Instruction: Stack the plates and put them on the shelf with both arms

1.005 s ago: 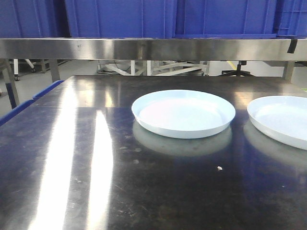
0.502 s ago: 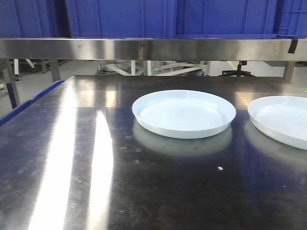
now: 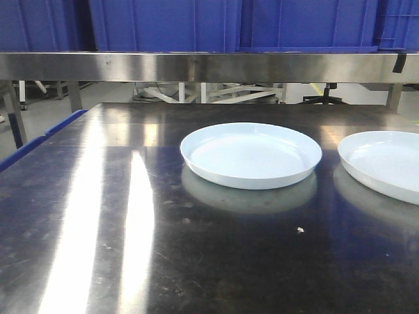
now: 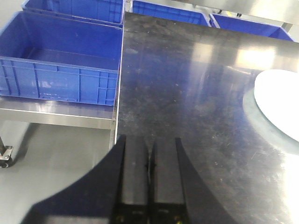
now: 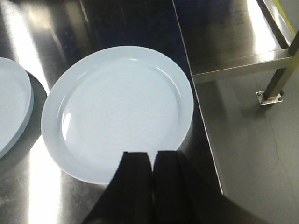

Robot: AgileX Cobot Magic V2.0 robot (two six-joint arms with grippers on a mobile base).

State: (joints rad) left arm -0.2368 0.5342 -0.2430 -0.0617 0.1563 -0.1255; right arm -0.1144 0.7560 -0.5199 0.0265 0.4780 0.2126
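Two pale bluish-white plates were seen lying flat and apart on the dark steel tabletop. The middle plate was set near the tabletop's centre, while the right plate was cut off by the frame's right edge. Beyond the far edge, a steel shelf was loaded with blue crates.

In the left wrist view, the left fingers were pressed together with nothing held between them. They were positioned near the tabletop's left edge, well apart from the middle plate, of which only a sliver was shown at the right. A lower blue bin was seen beside that edge.

In the right wrist view, the right fingers were likewise drawn together and empty, placed over the near rim of the right plate. Whether the rim was touched could not be told.
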